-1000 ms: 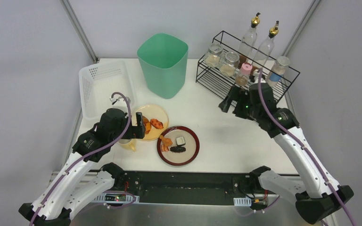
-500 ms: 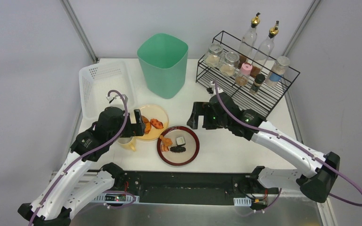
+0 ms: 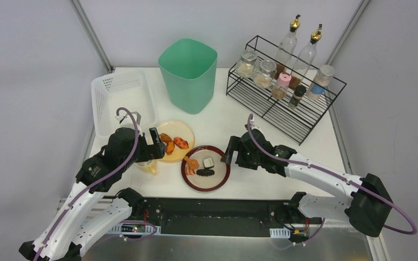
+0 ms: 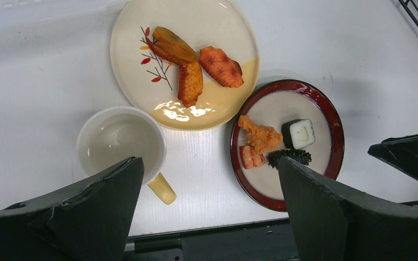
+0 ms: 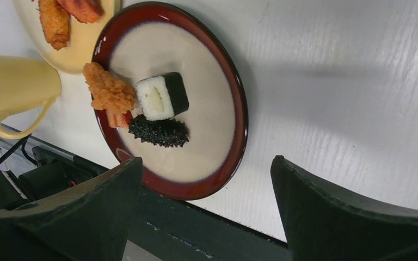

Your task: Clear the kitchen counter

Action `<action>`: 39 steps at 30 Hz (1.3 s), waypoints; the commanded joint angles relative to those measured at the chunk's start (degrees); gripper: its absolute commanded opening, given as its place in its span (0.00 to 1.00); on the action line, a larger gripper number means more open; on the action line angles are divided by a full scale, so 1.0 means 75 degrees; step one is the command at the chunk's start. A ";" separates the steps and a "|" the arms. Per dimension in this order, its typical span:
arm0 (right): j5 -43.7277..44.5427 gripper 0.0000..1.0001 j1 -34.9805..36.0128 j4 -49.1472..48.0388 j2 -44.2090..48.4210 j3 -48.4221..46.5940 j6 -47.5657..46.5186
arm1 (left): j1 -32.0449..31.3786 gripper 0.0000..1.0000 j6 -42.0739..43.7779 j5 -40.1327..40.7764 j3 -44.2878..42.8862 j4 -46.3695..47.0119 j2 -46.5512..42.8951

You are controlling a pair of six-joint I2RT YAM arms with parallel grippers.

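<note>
On the white kitchen counter (image 3: 250, 122) stand a cream plate (image 3: 182, 132) with fried food (image 4: 188, 60), a red-rimmed plate (image 3: 217, 176) with a sushi roll (image 5: 161, 95), a fried piece and a dark spiky piece, and a yellow mug (image 4: 121, 142). My left gripper (image 3: 155, 142) is open and empty above the mug and cream plate. My right gripper (image 3: 229, 151) is open and empty, low beside the red-rimmed plate's right edge (image 5: 239, 109).
A green bin (image 3: 189, 73) stands at the back centre. A white perforated basket (image 3: 121, 100) is at the back left. A black wire rack (image 3: 283, 89) with bottles and jars is at the back right. The counter's front edge (image 4: 212, 225) is close below both plates.
My right arm has swung from the wire rack down and left to the red-rimmed plate. My left gripper has barely moved over the mug.
</note>
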State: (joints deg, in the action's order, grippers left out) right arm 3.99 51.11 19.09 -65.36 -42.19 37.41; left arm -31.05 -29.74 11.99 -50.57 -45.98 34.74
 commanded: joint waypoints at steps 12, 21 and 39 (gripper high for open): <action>-0.0596 0.75 0.0040 -0.2614 0.0127 0.2061 0.1764 | 0.0015 1.00 -0.0254 0.0018 -0.0446 -0.0400 -0.0321; -0.1030 0.57 0.0040 -0.3738 -0.0264 0.2698 0.2075 | 0.0009 1.00 -0.0286 0.0012 -0.0456 -0.0498 -0.0390; -0.1104 0.34 0.0106 -0.5266 -0.1294 0.3477 0.2721 | 0.0014 1.00 -0.0324 0.0080 -0.0454 -0.0618 -0.0483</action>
State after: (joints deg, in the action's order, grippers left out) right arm -4.91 51.46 -19.86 -72.86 -18.04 56.93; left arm -31.05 -31.09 11.88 -52.05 -50.04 31.75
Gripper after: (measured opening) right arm 0.370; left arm 0.995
